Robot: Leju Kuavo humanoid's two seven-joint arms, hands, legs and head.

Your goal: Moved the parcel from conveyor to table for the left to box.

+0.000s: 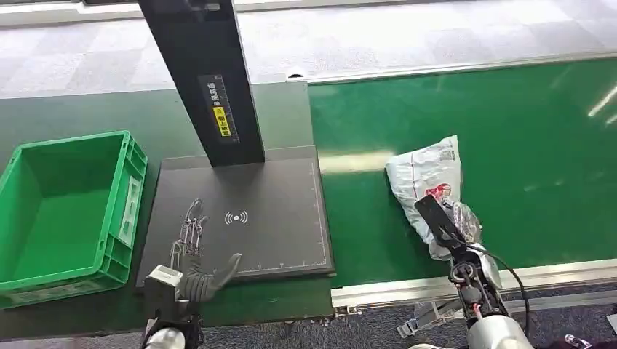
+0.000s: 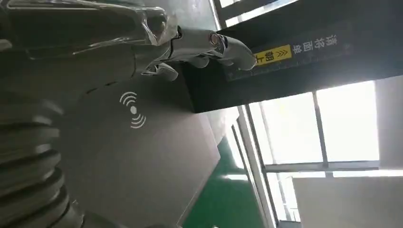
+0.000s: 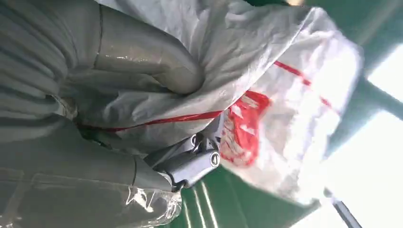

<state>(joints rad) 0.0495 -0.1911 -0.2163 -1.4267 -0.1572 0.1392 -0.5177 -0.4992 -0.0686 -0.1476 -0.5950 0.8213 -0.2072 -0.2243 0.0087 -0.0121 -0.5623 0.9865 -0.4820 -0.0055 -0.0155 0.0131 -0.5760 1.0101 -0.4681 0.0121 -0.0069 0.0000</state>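
At the head view's lower right the right robot hand point(image 1: 452, 231) grips the parcel point(image 1: 429, 182) lying on the green conveyor point(image 1: 509, 131), ready to carry it, while the left robot hand point(image 1: 190, 251) waits spread over the desk's scanner pad point(image 1: 276, 218) beside the box point(image 1: 65, 211).

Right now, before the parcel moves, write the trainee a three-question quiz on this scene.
1. True or false: the white parcel lies on the green conveyor.
2. Which hand grips the parcel? A) left hand B) right hand C) neither
3. Fill in: the left hand hovers open over the dark ______ with the white wave symbol.

Key
1. True. It has not reached the table.
2. B. In the right wrist view the right hand has its thumb and fingers closed on the parcel's wrap.
3. Scanner pad. The green crate beside it holds nothing.
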